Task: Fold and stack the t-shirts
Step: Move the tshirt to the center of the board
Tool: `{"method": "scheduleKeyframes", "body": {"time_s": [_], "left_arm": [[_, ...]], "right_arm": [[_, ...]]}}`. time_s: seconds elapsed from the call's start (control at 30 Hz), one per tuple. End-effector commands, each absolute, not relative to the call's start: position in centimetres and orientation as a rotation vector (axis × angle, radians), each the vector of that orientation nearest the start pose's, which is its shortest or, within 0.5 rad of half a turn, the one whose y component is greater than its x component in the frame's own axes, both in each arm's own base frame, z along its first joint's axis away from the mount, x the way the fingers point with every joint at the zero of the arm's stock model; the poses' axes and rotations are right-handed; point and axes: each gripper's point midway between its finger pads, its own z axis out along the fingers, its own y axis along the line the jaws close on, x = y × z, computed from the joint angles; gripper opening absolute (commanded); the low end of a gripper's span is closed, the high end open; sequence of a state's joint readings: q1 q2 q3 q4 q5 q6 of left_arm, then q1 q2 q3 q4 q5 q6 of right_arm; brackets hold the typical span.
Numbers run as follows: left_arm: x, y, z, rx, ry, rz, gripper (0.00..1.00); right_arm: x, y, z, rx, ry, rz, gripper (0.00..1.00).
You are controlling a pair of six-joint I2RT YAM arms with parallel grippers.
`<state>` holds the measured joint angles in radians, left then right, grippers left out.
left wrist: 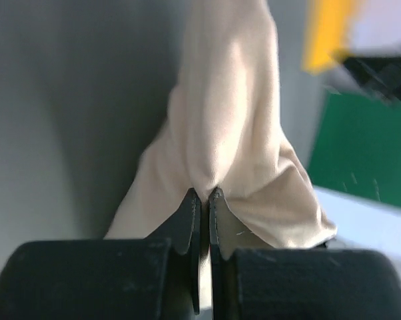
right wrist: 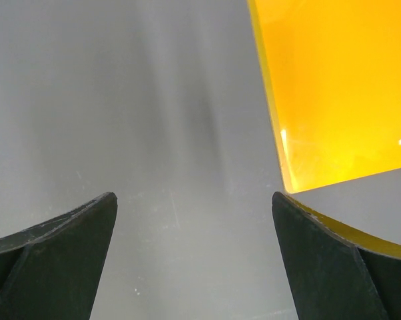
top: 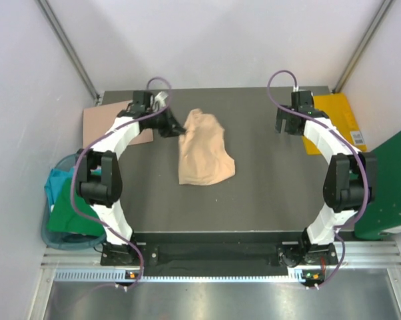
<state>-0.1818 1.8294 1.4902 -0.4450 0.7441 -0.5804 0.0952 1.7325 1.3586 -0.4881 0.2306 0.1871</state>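
The left gripper is clenched on the beige t-shirt. In the left wrist view its two black fingertips are pressed almost together, with only a thin slit between them. A pinch of the cloth is gathered into folds right at the tips. The right gripper is released. Its jaws stand wide apart over the dark grey table, holding nothing and touching nothing.

The beige t-shirt lies crumpled on the table, left of centre, with its far-left edge drawn toward the left gripper.

Only the overhead view shows the whole layout. A teal mesh basket sits off the table's left side, holding a green t-shirt and a teal t-shirt. A flat pinkish piece lies at the far-left corner; whether it is cloth or board cannot be told. A green panel stands at the right.

Only the left wrist view shows the actual pinch, which the overhead view leaves too small to read.

The right wrist view shows the gripper with bare table between its fingers. It also shows that the right fingertip sits just beside the near edge of the yellow sheet, which from above is seen only at the table's far-right corner.
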Motion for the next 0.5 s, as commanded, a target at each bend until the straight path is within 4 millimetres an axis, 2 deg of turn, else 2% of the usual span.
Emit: {"method": "scheduleKeyframes", "body": {"time_s": [0.0,0.03,0.07,0.1,0.17,0.2,0.23,0.27,0.3,0.33,0.37,0.43,0.47], "left_arm": [[39.6,-14.2,9.5,-0.514,2.716,-1.026,0.0],[39.0,-13.1,8.1,-0.567,2.77,-0.959,0.17],[39.2,-10.9,6.4,-0.605,2.816,-0.793,0.21],[38.1,-9.6,5.9,-0.641,2.877,-0.668,0.24],[39.1,-7.8,7.6,-0.609,2.832,-0.506,0.29],[39.9,-6.7,8.7,-0.597,2.776,-0.42,0.43],[40.5,-6.5,10.0,-0.585,2.724,-0.403,0.54],[41.2,-6.7,12.7,-0.547,2.637,-0.398,0.81],[41.8,-6.6,14.2,-0.526,2.579,-0.371,0.99],[43.1,-7.0,16.0,-0.473,2.499,-0.361,0.99],[43.2,-8.3,17.9,-0.411,2.451,-0.363,0.99],[44.3,-10.3,20.3,-0.276,2.373,-0.38,0.99],[44.3,-12.5,20.4,-0.198,2.372,-0.396,0.99]], "right_arm": [[45.0,2.2,14.0,0.205,2.345,-0.059,1.0],[45.1,3.2,14.0,0.172,2.349,0.005,1.0],[45.2,3.6,13.9,0.161,2.349,0.03,1.0],[45.2,4.5,13.9,0.132,2.351,0.05,1.0],[45.3,5.3,13.6,0.105,2.36,0.059,1.0],[45.2,6.0,13.4,0.088,2.367,0.065,1.0],[45.0,6.4,13.1,0.078,2.38,0.071,1.0],[45.0,6.8,12.5,0.072,2.395,0.078,1.0],[44.9,7.3,12.3,0.068,2.401,0.092,1.0],[44.8,7.8,12.1,0.059,2.407,0.108,1.0],[44.7,8.0,11.7,0.057,2.414,0.114,1.0],[44.6,8.8,11.4,0.051,2.421,0.14,1.0],[44.6,9.0,11.1,0.056,2.428,0.15,1.0]]}}
